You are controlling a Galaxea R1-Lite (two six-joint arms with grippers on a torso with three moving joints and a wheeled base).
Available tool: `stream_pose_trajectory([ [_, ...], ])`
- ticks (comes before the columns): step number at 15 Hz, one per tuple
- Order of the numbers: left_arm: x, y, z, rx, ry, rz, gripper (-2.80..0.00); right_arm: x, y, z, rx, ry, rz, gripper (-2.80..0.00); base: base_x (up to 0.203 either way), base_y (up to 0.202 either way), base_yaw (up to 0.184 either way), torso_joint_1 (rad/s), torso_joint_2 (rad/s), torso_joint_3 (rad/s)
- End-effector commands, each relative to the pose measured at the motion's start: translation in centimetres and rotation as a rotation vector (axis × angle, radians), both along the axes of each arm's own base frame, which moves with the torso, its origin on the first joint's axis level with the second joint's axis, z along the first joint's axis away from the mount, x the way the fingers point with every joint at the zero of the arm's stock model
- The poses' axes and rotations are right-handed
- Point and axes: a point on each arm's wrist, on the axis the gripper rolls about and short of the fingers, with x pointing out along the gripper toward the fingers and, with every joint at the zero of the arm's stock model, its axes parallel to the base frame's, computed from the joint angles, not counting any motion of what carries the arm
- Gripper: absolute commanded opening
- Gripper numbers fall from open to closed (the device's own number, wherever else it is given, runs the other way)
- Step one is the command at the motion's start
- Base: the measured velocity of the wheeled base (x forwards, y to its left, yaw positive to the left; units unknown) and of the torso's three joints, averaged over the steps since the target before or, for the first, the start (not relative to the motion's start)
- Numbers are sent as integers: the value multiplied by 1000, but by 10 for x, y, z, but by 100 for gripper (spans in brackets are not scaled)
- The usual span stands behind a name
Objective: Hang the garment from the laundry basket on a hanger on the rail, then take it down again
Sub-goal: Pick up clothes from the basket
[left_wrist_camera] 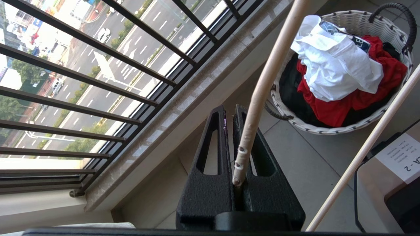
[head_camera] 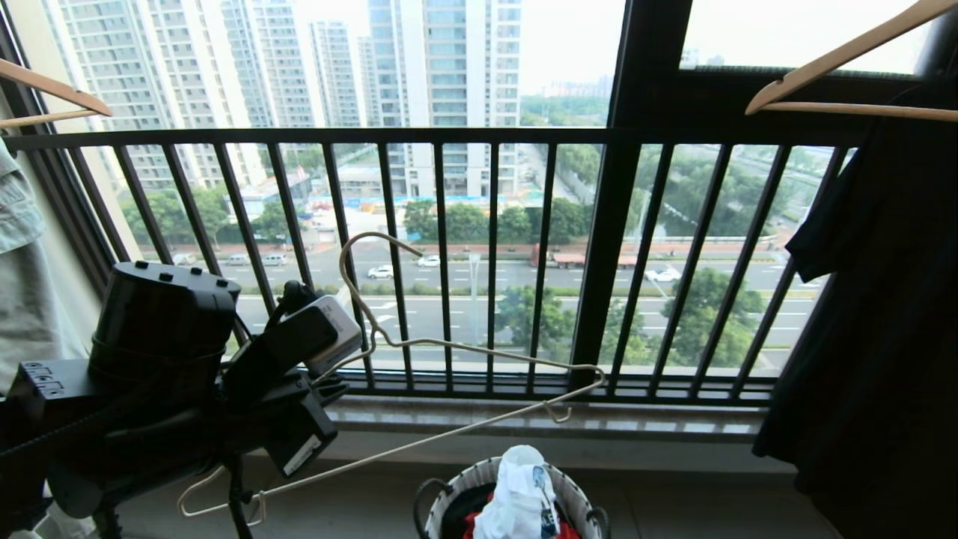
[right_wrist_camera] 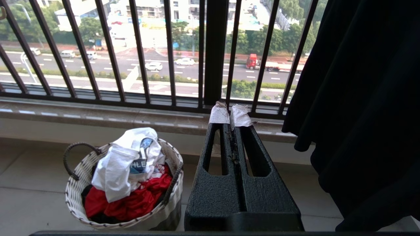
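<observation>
We are holding the hanger (left_wrist_camera: 262, 95) clamped in our left pincer (left_wrist_camera: 241, 144), our right pincer (right_wrist_camera: 229, 116) pressed together and empty, and should be lowering steadily toward the garment (right_wrist_camera: 124, 160), heaped in the laundry basket (right_wrist_camera: 75, 209) just beyond and below both pincers.

The left arm is raised at the left of the head view, its bulky black wrist and camera housing tilted up toward the window. The left pincer (left_wrist_camera: 234, 144) has its two black fingers (left_wrist_camera: 210, 157) pressed nearly together, clamped on the hanger (head_camera: 419, 344). The right pincer (right_wrist_camera: 229, 114) points forward, its white-padded fingertips (right_wrist_camera: 219, 114) closed together on nothing.
</observation>
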Motion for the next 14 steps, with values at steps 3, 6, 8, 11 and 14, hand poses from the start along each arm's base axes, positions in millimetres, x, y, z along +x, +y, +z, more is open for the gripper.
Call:
stream_pose_trajectory([
  [3, -1, 0, 0, 3, -4, -2, -280, 0, 0, 0, -1, 0, 1, -280, 0, 0, 0, -204, 512, 309],
  [6, -1, 0, -1, 7, -2, -5, -280, 0, 0, 0, -1, 1, 1, -280, 0, 0, 0, -186, 501, 306],
  [8, -1, 0, 0, 7, -3, -4, -280, 0, 0, 0, -1, 1, 1, -280, 0, 0, 0, -163, 479, 309],
  [11, -3, 1, 2, 1, -11, -5, -280, 0, 0, 0, -1, 0, 1, -280, 0, 0, 0, -154, 474, 323],
  [14, -3, 1, 1, 2, -10, -9, -280, 0, 0, 0, -1, 1, 1, -280, 0, 0, 0, -127, 460, 327],
])
